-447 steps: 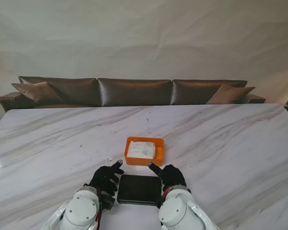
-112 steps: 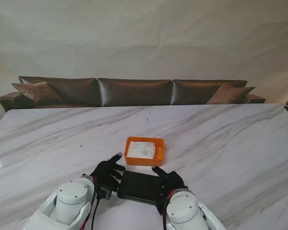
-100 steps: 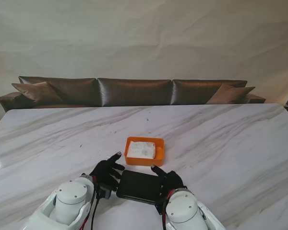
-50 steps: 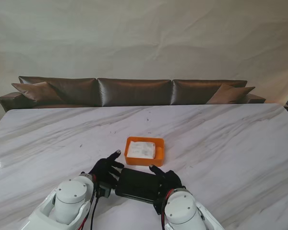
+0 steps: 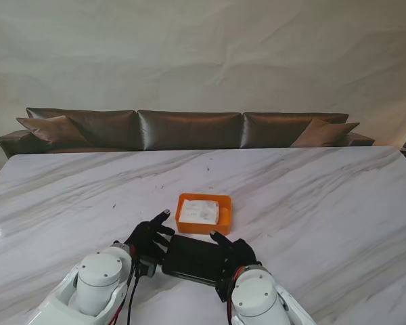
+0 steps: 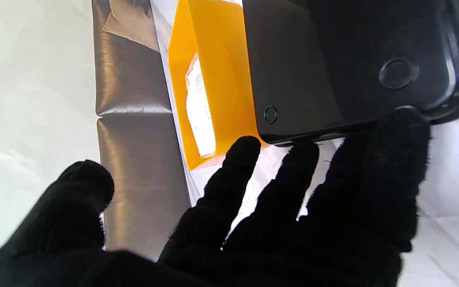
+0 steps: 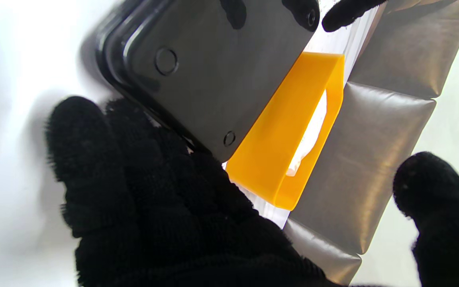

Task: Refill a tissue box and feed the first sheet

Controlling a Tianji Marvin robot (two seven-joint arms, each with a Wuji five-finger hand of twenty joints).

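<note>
Orange tray (image 5: 204, 227), black box (image 5: 195, 260), grey-veined white marble table (image 5: 311, 196), brown sofa (image 5: 189, 128)

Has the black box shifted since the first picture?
Yes. The black box has slid away from me, closing its gap to the orange tray.

The stand camera looks down from behind the arms at the black box (image 5: 195, 260) and across the table (image 5: 311, 189) to the sofa (image 5: 189, 128), while each wrist camera sits close beside the box, facing it, sharing the orange tray (image 6: 221, 79) beyond.
</note>
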